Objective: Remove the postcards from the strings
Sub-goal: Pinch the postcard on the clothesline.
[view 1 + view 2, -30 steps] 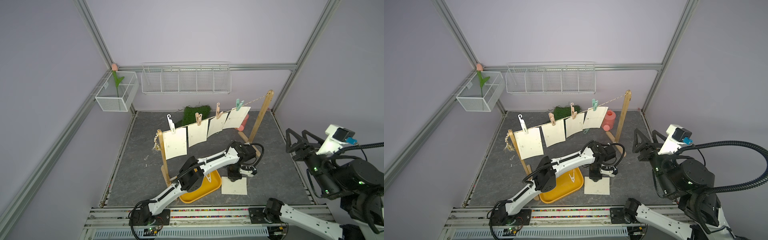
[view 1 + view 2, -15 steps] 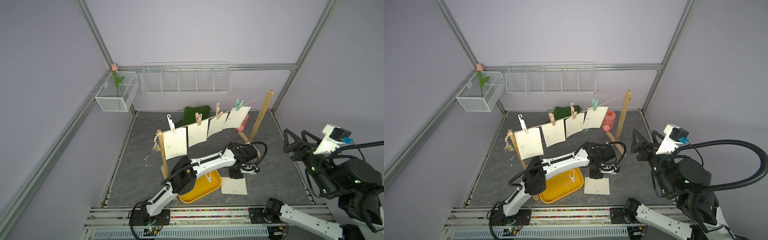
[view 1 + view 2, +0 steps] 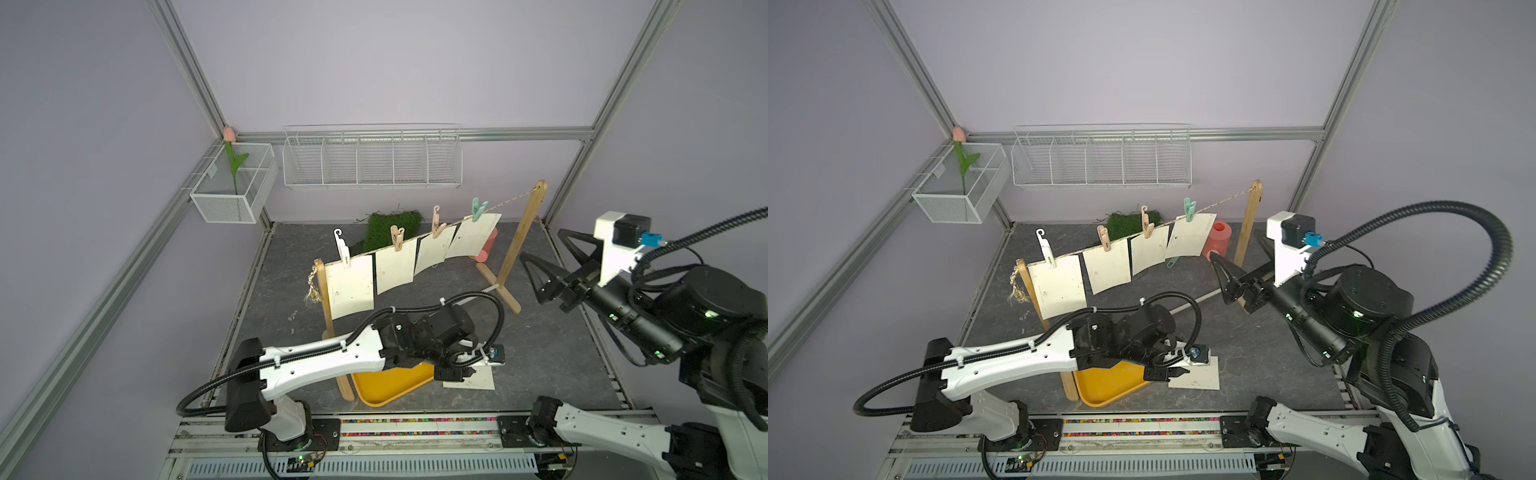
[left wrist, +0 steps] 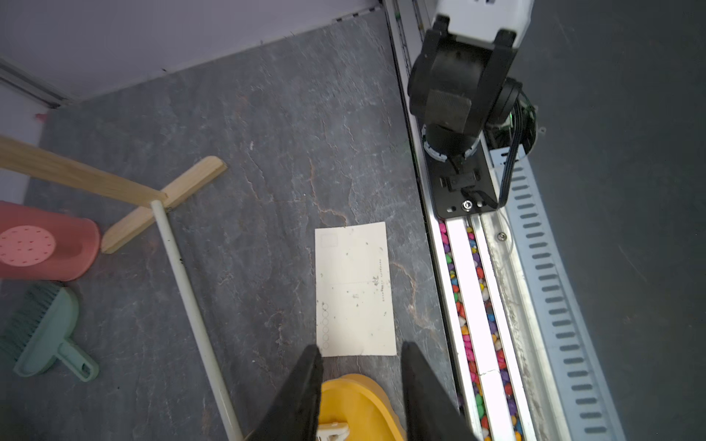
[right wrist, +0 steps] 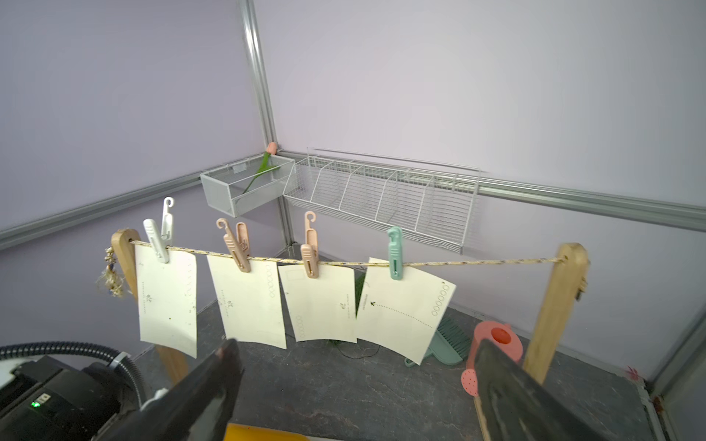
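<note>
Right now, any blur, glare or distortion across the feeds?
Both top views: even, soft light with faint shadows; the wide-angle lens makes the frame posts lean. Left wrist: the floor postcard is sharp, while the rail is blown out white. Right wrist: the hung postcards are sharp; the fingers are soft, close to the lens.

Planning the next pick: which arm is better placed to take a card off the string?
Right, likely. The right gripper, open, faces the four hanging cards; the left gripper sits low by the tray and the loose card.
</note>
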You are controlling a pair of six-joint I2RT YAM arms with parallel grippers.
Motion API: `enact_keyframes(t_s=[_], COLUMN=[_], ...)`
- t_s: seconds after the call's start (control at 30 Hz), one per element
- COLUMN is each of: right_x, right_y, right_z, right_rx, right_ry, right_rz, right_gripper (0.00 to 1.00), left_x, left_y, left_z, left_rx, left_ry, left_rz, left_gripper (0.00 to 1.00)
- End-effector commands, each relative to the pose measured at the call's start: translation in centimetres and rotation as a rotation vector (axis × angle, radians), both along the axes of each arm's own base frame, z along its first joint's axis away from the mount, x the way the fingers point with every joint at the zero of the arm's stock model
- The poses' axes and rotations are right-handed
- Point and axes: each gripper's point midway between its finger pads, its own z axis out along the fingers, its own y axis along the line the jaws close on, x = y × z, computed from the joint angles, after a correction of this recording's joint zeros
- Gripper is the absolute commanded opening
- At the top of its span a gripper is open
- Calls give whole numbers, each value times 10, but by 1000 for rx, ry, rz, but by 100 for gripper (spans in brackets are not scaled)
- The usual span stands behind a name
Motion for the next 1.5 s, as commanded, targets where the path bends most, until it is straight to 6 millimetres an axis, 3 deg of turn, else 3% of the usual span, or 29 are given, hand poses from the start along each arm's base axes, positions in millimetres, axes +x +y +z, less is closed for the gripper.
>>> enact_keyframes(t_s=[0.0,0.07,0.23,0.47,0.67,0.97,1.3,1.47], right_x=[4,13,45,76,78,75,76,73], right_y=[39,54,61,18,2,17,14,12], right_z=[-15,-16,-11,-3,-2,-14,-24,-25], right_rx=[-115,-91,77,383,564,674,733,730], right_ry=[72,138,293,443,562,741,820,801], right_rz=[149,214,311,104,-4,48,2,4], right_gripper=[95,96,96,93,96,96,97,97], left_x=[11,16,33,61,92,130,163,175], left_y=[-2,7,27,28,19,6,13,14], left_z=[45,57,80,95,123,147,145,141], left_rx=[-227,-300,-406,-408,-474,-544,-523,-514], left_ry=[-17,-14,-16,-23,-109,-260,-443,-439], left_rz=[95,153,285,357,394,524,661,685], left_gripper=[39,42,53,55,55,55,57,63])
